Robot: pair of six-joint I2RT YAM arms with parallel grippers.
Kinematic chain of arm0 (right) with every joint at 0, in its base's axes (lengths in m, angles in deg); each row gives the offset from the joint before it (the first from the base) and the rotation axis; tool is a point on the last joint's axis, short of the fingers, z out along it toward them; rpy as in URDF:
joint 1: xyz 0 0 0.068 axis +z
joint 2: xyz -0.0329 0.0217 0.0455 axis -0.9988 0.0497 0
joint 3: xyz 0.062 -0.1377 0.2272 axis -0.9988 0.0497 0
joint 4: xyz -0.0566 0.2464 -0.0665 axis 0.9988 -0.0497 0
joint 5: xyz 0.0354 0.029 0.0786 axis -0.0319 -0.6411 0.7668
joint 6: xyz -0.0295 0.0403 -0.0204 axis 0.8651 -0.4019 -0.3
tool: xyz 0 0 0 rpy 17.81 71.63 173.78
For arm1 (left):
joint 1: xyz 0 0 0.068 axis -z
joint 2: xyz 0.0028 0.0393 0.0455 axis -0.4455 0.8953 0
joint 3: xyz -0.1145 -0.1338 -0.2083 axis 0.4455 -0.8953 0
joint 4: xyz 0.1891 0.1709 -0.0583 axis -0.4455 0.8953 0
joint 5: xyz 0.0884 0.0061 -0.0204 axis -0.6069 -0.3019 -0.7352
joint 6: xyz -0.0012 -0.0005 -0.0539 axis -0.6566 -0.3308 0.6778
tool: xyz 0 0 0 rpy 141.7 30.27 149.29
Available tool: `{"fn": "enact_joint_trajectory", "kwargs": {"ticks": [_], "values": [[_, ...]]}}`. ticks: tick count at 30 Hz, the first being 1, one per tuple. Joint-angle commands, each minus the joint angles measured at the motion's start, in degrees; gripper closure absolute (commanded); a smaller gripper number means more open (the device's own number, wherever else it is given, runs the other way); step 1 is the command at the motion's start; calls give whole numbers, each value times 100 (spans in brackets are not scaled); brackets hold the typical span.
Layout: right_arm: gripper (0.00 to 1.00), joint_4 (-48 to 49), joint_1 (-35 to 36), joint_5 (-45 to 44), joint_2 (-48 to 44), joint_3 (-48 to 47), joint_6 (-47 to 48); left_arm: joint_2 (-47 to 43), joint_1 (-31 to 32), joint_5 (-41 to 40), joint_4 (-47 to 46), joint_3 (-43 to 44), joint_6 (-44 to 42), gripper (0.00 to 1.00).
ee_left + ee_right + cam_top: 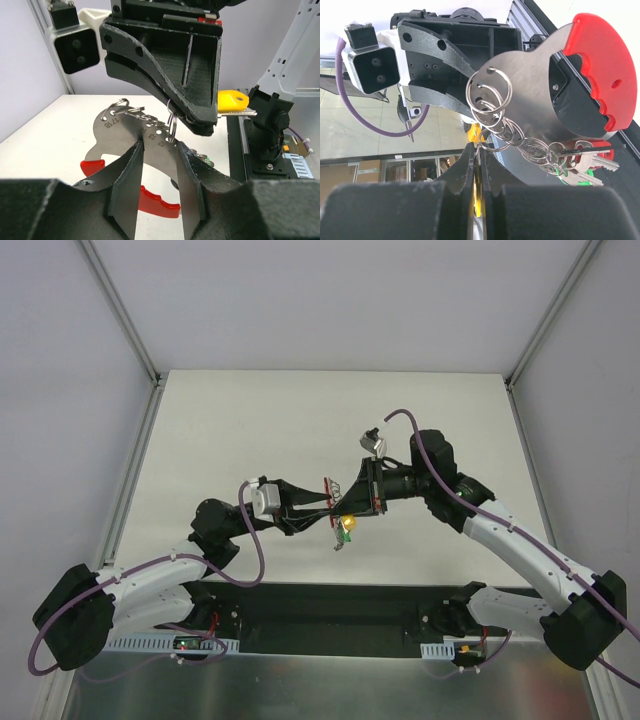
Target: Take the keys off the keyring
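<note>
Several keys [585, 160] — hanging from keyring [468, 95].

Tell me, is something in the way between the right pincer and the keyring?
No, nothing visible is. The right pincer already seems to pinch the keyring, up in the air. The yellow key sticks out beside it, and the left pincer is still open around the flat metal plate the rings hang from.

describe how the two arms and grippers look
Both arms have white links between black joints: left arm, right arm. A purple cable loops along each. The left gripper and right gripper have matte black wedge-shaped fingers, with a boxy pale camera at each wrist.
</note>
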Motion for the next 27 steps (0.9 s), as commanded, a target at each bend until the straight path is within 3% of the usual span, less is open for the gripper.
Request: {"fn": "enact_joint_trajectory", "kwargs": {"ticks": [1, 16, 21, 24, 27], "values": [[99, 348, 15, 205, -205, 43, -26, -48, 66, 200, -556, 203, 135, 68], [99, 357, 15, 205, -178, 34, 44, 83, 75, 647, -530, 343, 276, 69], [99, 340, 23, 205, -196, 52, 35, 127, 84, 744, -512, 378, 276, 78], [99, 340, 15, 214, -187, 61, 44, 154, 101, 788, -477, 387, 250, 93], [99, 191, 14, 223, -170, 26, 158, 206, 101, 771, -451, 431, 258, 100]]}}
